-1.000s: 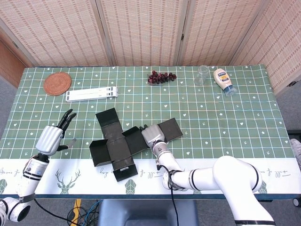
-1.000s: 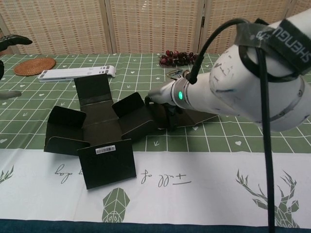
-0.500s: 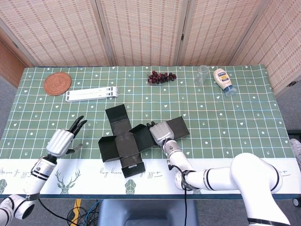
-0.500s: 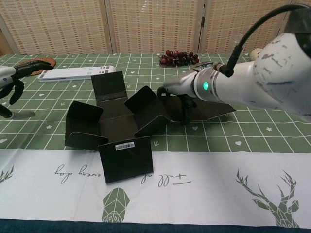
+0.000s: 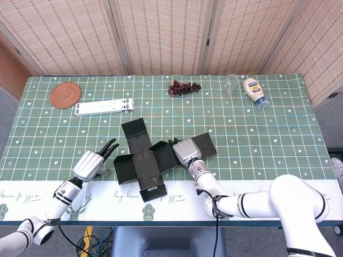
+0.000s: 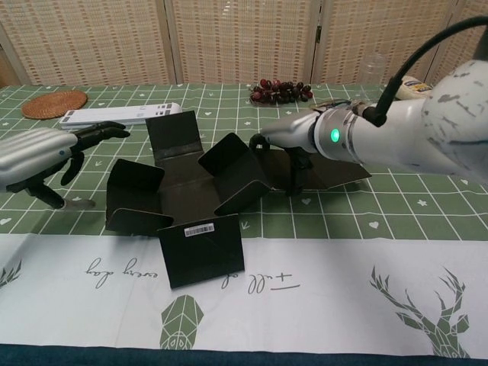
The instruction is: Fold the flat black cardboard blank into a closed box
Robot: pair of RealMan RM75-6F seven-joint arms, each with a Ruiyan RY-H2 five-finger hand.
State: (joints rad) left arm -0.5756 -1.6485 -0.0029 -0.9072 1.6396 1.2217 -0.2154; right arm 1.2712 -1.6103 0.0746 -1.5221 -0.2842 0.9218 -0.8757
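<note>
**Black blank half raised on the green cloth**

The table (image 5: 268, 134) carries a green checked cloth. The black cardboard blank (image 5: 144, 160) lies near its front edge, several flaps tilted up, one front flap showing a white label. Right of the blank's middle, the right hand (image 5: 185, 151) rests on the right flap, fingers bent down onto the card. Just left of the blank, the left hand (image 5: 92, 163) hovers with fingers spread, holding nothing. Behind the blank lie a white flat stand (image 5: 104, 107) and grapes (image 5: 184, 87).
</note>
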